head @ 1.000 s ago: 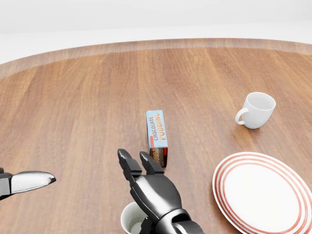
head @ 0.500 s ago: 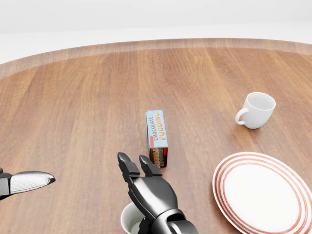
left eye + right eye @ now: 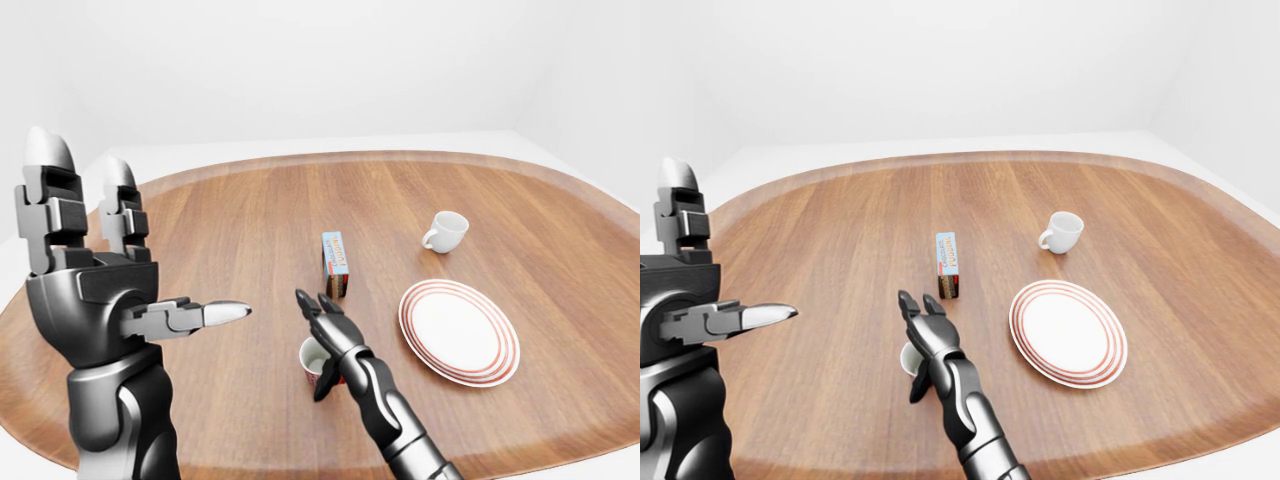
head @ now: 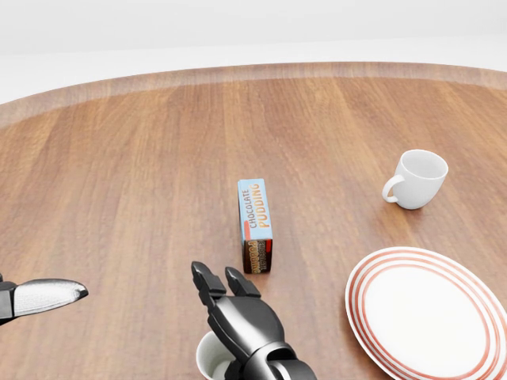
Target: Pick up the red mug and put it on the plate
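Currently the right hand sits over the red mug, which stands on the table at roughly 6 o'clock from the chocolate pudding box in the left-eye view. Compared with the two earlier head-view pictures, the hand has slid toward the bottom edge of that view: its fingertips, previously above the box's lower end, now lie roughly level with it. The hand still covers part of the mug's white interior. The fingers are spread and extended, not closed on the mug; a thumb appears to hang beside the mug wall, but contact cannot be confirmed.

The plate lies at about 3 o'clock from the mug, well apart and unoccupied. A white cup stands at 12 o'clock from the plate.

The left hand is raised at the left of the view, fingers wide, holding nothing.

Assessment: the approach is being adjusted for a grasp; closure and lift are not yet done.
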Available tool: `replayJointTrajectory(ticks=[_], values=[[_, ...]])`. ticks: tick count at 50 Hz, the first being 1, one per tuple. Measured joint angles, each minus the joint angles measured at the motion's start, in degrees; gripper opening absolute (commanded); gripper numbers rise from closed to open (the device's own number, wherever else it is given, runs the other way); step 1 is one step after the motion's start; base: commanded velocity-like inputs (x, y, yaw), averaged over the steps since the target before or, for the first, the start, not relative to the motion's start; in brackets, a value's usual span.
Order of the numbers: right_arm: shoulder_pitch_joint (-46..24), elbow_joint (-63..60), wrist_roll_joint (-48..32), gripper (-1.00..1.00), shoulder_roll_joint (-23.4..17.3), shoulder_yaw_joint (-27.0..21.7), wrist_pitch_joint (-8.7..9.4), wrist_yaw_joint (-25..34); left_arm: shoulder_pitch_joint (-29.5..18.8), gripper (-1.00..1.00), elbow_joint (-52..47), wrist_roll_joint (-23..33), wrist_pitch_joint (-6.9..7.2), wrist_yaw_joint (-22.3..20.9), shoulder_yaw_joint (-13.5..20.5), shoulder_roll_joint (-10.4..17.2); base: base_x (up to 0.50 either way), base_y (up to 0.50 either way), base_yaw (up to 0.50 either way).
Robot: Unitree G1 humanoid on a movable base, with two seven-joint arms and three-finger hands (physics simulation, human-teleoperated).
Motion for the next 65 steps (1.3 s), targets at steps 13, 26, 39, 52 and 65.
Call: replayJointTrajectory(ticks=[13,26,39,52,65], values=[[-0.6,1.7,2.3,-1.00,0.2,-0.4,0.00,0.9,0.1,1.00,-0.2,-0.1,0.00,0.0,0.1,0.0,0.00,0.00,0.00],[-0.1,1.2,0.6,-1.00,0.1,-0.1,0.00,1.2,0.0,1.00,-0.3,-0.3,0.00,0.1,0.1,0.0,0.00,0.00,0.00],[0.5,0.0,-0.3,-1.00,0.0,0.3,0.00,2.0,-0.1,1.00,-0.3,-0.5,0.00,0.1,0.3,0.1,0.00,0.00,0.00],[1.9,-5.6,-1.2,-1.00,-0.7,0.8,0.00,4.3,-0.4,1.00,-0.1,-0.9,0.00,0.2,0.5,0.3,0.00,0.00,0.00],[3.5,-15.1,-2.8,-1.00,-2.4,0.2,0.00,8.2,-0.5,1.00,0.1,-0.9,0.00,0.2,0.6,0.4,0.00,0.00,0.00]])
